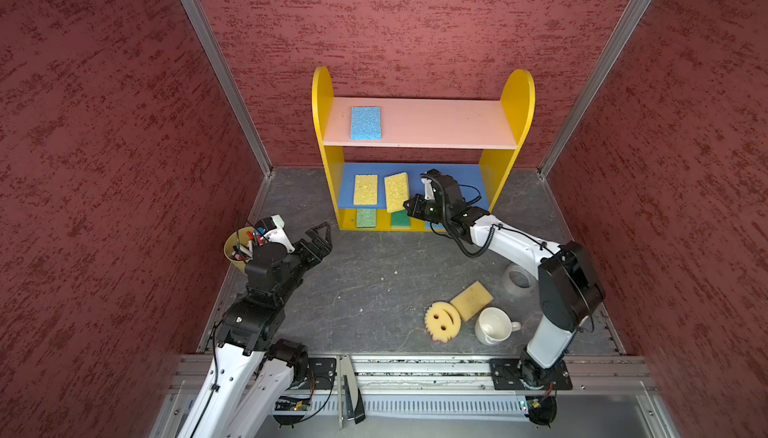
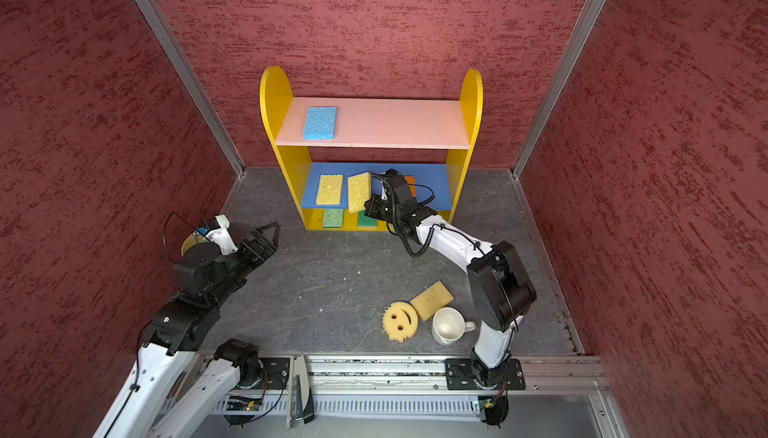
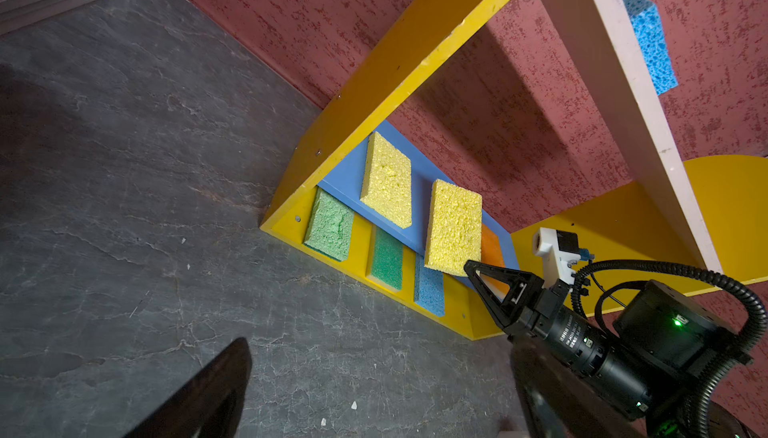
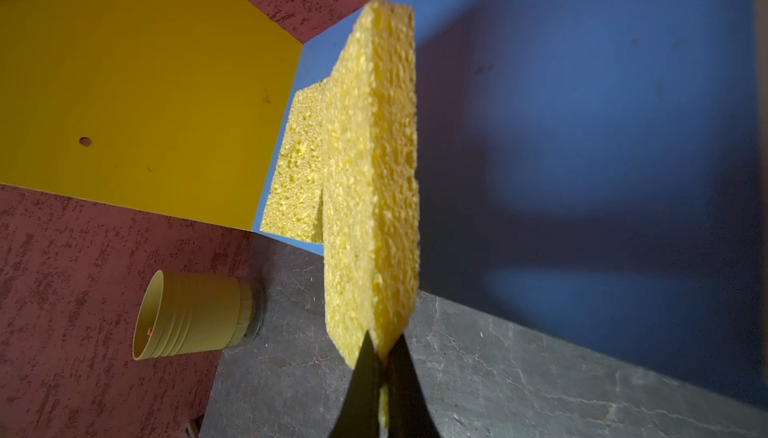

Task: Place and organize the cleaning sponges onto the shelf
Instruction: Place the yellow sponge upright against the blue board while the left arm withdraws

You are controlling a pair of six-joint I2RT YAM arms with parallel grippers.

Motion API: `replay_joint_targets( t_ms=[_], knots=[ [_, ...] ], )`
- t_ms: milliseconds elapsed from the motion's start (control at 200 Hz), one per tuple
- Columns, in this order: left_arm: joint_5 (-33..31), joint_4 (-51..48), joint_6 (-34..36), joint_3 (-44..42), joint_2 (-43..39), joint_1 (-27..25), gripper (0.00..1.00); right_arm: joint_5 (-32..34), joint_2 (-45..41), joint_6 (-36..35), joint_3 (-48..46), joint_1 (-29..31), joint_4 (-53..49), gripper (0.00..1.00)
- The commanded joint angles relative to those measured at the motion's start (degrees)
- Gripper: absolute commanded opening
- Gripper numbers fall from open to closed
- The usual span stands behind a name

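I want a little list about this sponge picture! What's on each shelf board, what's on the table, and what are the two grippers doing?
Top board of the shelf: one blue sponge
Middle board: flat yellow sponge, orange sponge
Bottom board: light green sponge, dark green sponge, lower blue sponge
Right gripper: shut on the held yellow sponge, tilted over the middle board's front edge
Left gripper: open, holding nothing
On the table: smiley sponge, tan sponge, white mug

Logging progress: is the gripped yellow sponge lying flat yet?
Not flat: yellow sponge tilted, end pinched in right gripper over blue board.
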Motion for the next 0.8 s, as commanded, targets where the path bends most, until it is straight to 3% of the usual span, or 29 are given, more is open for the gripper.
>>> replay_joint_targets(
  t_ms=[0,797],
  knots=[
    [1.78,-0.3,0.41,-0.72,-0.17,0.97,0.97,2.85,1.14,-0.19,2.64,-0.85,-0.55,0.0],
    [6.66,1.31,-1.35,-2.22,0.84,4.88,0.97,6.47,4.84,2.93,4.57,-2.14,-0.03,0.04]
  ],
)
